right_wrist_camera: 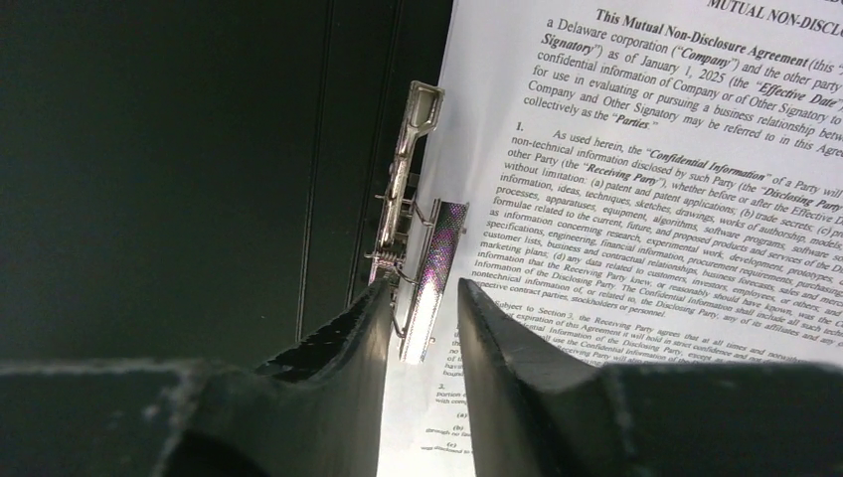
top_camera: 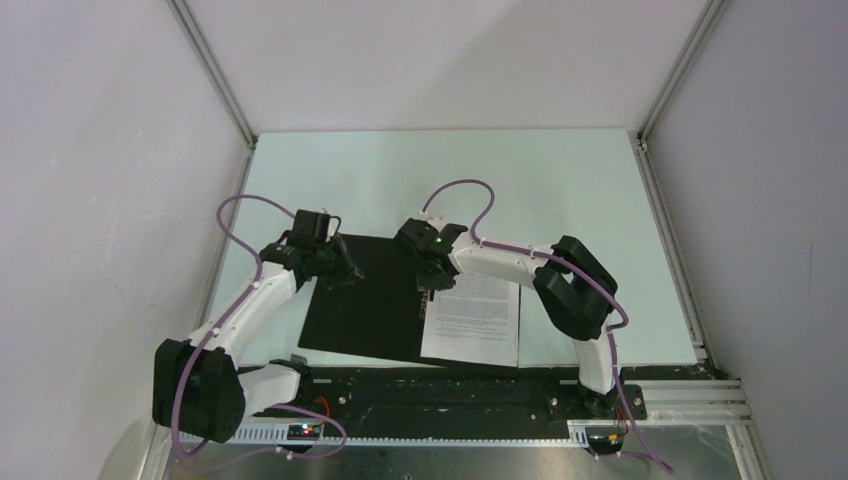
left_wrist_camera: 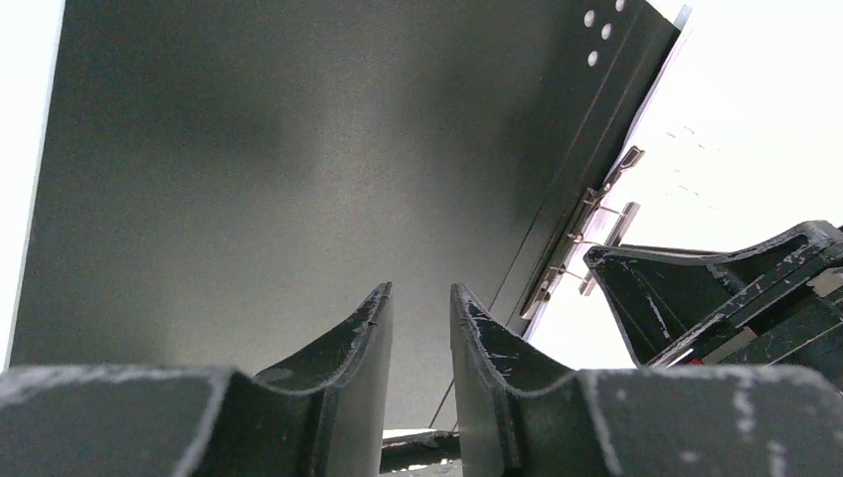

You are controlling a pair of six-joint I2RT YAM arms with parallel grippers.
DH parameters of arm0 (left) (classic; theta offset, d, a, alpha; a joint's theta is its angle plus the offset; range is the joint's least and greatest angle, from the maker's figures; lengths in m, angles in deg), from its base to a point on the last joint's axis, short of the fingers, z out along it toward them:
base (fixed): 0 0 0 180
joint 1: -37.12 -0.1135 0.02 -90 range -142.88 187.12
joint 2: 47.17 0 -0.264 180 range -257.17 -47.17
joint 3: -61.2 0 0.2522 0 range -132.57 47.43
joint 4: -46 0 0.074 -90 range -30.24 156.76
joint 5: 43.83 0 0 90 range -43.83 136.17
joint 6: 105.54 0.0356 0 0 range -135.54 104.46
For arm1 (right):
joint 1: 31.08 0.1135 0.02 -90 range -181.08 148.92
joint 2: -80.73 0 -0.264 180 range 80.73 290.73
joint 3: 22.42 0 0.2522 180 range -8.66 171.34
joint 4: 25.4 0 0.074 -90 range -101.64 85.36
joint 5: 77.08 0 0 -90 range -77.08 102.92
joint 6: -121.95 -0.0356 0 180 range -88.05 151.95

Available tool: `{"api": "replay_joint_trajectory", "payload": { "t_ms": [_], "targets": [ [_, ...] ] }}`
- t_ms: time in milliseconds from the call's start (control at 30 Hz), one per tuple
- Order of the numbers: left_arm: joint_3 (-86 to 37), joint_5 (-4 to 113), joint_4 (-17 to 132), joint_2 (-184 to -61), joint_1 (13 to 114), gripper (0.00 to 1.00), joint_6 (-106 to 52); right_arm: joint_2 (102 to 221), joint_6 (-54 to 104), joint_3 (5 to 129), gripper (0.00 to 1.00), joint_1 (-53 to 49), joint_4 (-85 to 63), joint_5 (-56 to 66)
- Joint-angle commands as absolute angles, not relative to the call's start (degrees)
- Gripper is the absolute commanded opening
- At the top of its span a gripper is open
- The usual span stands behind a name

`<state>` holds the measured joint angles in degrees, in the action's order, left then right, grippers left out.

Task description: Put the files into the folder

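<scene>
The folder (top_camera: 360, 310) lies open on the table, black inside up; its red outside is hidden. A white printed sheet of the files (top_camera: 480, 310) lies flat on its right half; I cannot tell how many sheets are stacked. The metal clip (right_wrist_camera: 403, 229) sits at the spine, its shiny bar (right_wrist_camera: 437, 268) raised over the sheet's left edge. My right gripper (right_wrist_camera: 425, 288) is narrowly open, with the bar's end between its fingertips. My left gripper (left_wrist_camera: 421, 290) is narrowly open and empty, low over the black left flap (left_wrist_camera: 298, 149). The clip (left_wrist_camera: 587, 224) also shows in the left wrist view.
The pale green table (top_camera: 560, 190) is boxed in by white walls with aluminium posts (top_camera: 215, 75) at the back corners. A black base rail (top_camera: 450, 390) runs along the near edge. The right gripper's body (left_wrist_camera: 716, 288) shows in the left wrist view.
</scene>
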<state>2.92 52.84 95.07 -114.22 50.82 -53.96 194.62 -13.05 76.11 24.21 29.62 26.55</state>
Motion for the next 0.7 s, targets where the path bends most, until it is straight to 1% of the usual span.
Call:
{"api": "replay_joint_trajectory", "payload": {
  "t_ms": [0, 67, 300, 400, 667],
  "targets": [
    [3.5, 53.4, 94.9, -112.6, 50.4, 0.33, -52.6, 194.8, -13.6, 76.4, 0.31, 23.8, 27.9, 26.6],
    [3.6, 53.5, 95.0, -112.6, 50.3, 0.33, -52.8, 194.4, -13.2, 75.7, 0.25, 23.4, 27.5, 26.6],
    [3.8, 53.6, 95.0, -113.2, 50.4, 0.33, -52.9, 192.6, -10.5, 73.3, 0.12, 22.2, 25.1, 25.6],
    [3.9, 53.5, 94.9, -113.3, 50.3, 0.33, -53.0, 191.8, -9.9, 72.4, 0.05, 21.7, 24.9, 25.5],
    [4.5, 53.6, 94.8, -114.2, 50.4, 0.33, -53.3, 189.2, -7.1, 68.9, 0.02, 19.8, 24.1, 26.2]
  ]
}}
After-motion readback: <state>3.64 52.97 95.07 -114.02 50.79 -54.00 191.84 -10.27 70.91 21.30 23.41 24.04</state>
